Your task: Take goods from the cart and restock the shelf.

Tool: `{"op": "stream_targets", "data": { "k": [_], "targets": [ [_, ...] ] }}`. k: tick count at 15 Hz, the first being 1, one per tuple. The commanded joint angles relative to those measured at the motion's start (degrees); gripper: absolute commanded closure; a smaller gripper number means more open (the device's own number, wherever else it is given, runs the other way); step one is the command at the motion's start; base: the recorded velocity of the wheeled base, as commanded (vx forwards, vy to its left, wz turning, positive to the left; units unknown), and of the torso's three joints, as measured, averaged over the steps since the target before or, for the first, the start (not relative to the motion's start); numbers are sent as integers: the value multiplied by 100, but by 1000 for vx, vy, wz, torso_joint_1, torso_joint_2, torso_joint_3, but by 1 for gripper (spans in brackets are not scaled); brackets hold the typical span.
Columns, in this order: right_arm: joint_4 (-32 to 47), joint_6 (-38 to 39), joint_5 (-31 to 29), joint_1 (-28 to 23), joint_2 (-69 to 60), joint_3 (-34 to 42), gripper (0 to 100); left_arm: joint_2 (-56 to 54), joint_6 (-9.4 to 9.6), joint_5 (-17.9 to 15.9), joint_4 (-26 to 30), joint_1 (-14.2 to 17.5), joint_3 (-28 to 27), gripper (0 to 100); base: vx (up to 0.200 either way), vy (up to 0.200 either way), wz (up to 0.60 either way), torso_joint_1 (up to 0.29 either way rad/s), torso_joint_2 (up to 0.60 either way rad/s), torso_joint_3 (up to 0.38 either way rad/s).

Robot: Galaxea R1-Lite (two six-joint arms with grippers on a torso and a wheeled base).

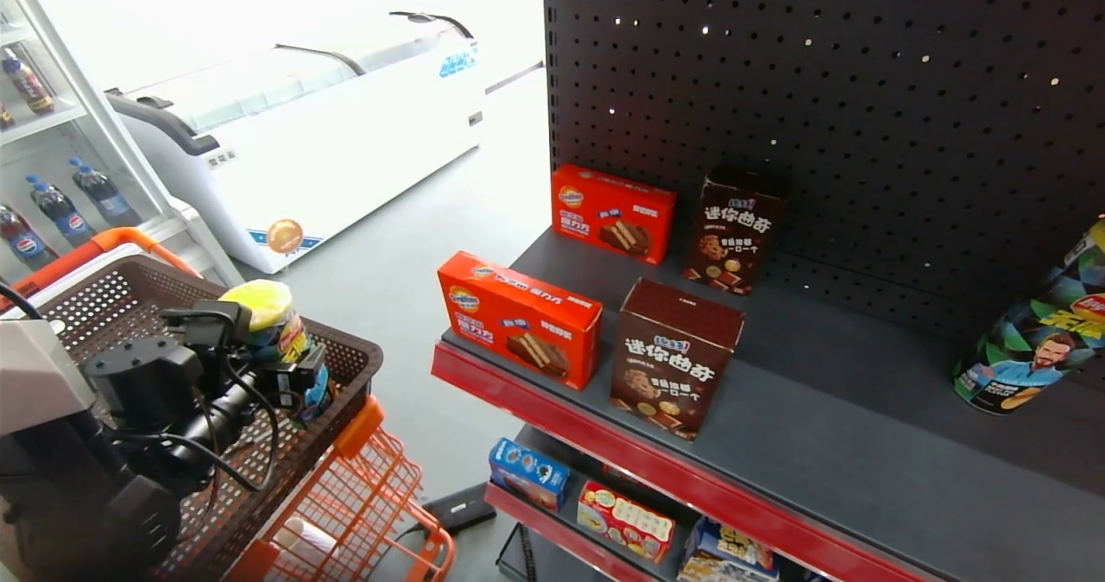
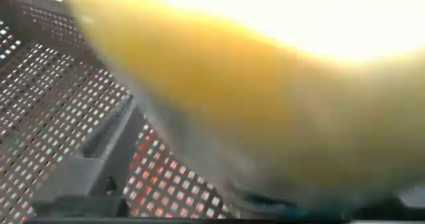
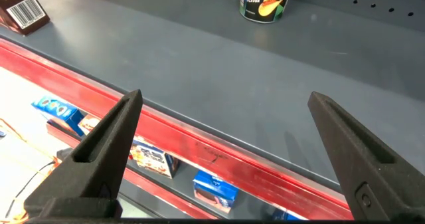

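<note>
1. While the left gripper (image 1: 289,359) sits low in the cart (image 1: 371,478), in the head view its fingers (image 1: 304,373) are still open around a yellow-lidded canister (image 1: 266,304). The canister stands upright within the brown basket (image 1: 350,356), probably to be gripped by its side so it can go onto the shelf standing.
2. On the shelf (image 1: 820,427), two red boxes (image 1: 518,319) and two brown boxes (image 1: 673,353) stand in paired rows, one behind the other, faces outward as stock is displayed. A tall can (image 1: 1036,340) stands well apart at the far right, and the bare shelf between it and the boxes looks like the natural slot for the canister.
3. From the left wrist, the canister (image 2: 265,104) is a yellow blur very close to the camera, which fits a grip not yet closed. The basket's mesh (image 2: 53,91) lies beyond it.
4. From the right wrist, the right gripper (image 3: 224,98) hangs over the shelf's red front lip (image 3: 199,141). Its fingers (image 3: 99,151) are spread wide and carry nothing, so I judge it to be waiting.
5. Farther back in that view stand the tall can (image 3: 264,1) and a corner of a brown box (image 3: 20,8). Small packets (image 3: 212,187) lie on the lower shelf.
</note>
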Motion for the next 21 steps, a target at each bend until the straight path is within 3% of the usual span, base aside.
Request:
{"op": "stream_targets", "data": {
  "k": [1, 8, 10, 11, 13, 15, 17, 19, 21],
  "targets": [
    [5, -1, 1, 0, -1, 0, 0, 310, 8, 2, -8, -97, -203, 100, 0, 0, 0, 0, 0, 0],
    [5, -1, 1, 0, -1, 0, 0, 160, -45, 2, -113, -150, -273, 100, 0, 0, 0, 0, 0, 0],
    [-4, -1, 1, 0, -1, 0, 0, -121, -45, -33, -113, -158, -414, 100, 0, 0, 0, 0, 0, 0],
    [-4, -1, 1, 0, 8, 0, 0, -525, -19, -51, -34, -132, -748, 100, 0, 0, 0, 0, 0, 0],
    [-4, -1, 1, 0, 8, 0, 0, -1053, 8, -51, 397, -123, -1152, 100, 0, 0, 0, 0, 0, 0],
    [-4, -1, 1, 0, -1, 0, 0, -2160, 34, -376, 1346, -202, -950, 100, 0, 0, 0, 0, 0, 0],
    [-4, -1, 1, 0, -1, 0, 0, -2960, 43, -710, 1847, -431, -519, 100, 0, 0, 0, 0, 0, 0],
    [5, -1, 1, 0, -1, 0, 0, -3215, 43, -719, 1882, -800, -458, 100, 0, 0, 0, 0, 0, 0],
    [5, -1, 1, 0, -1, 0, 0, -3672, 17, -692, 2365, -1195, -440, 100, 0, 0, 0, 0, 0, 0]
  ]
}}
